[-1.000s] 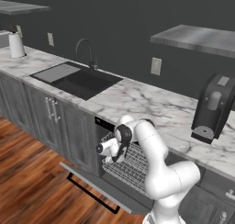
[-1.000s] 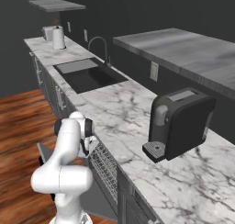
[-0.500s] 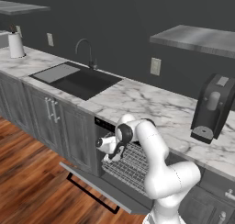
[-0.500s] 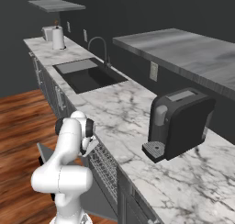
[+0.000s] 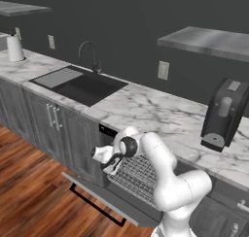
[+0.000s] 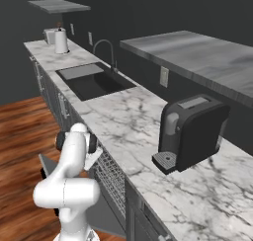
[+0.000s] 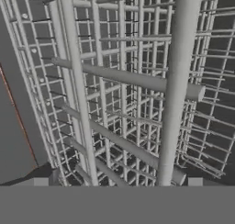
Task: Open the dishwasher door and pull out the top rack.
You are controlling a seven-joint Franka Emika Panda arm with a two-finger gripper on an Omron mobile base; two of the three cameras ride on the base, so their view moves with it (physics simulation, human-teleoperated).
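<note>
The dishwasher door [image 5: 113, 201] hangs folded down and open under the marble counter, its black bar handle [image 5: 94, 205] on the outer edge; it also appears as a grey panel [image 6: 48, 167] beside my arm. The top rack [image 5: 141, 177], a white-silver wire grid, stands at the cavity opening [image 6: 111, 178]. My gripper [image 5: 113, 166] is at the rack's left front, above the door. In the hand view the rack's wires [image 7: 131, 81] are very close. The gripper [image 7: 118, 183] is open with nothing between its fingertips [image 7: 41, 182].
A black sink [image 5: 80, 84] with a faucet [image 5: 90, 55] sits in the counter to the left. A dark coffee machine [image 5: 223, 115] stands on the right. Grey cabinet doors [image 5: 52, 125] flank the dishwasher. Wood floor [image 5: 29, 192] lies in front.
My hand has drifted slightly left along the rack's front. The jaws stay wide. Door and rack have not visibly moved.
</note>
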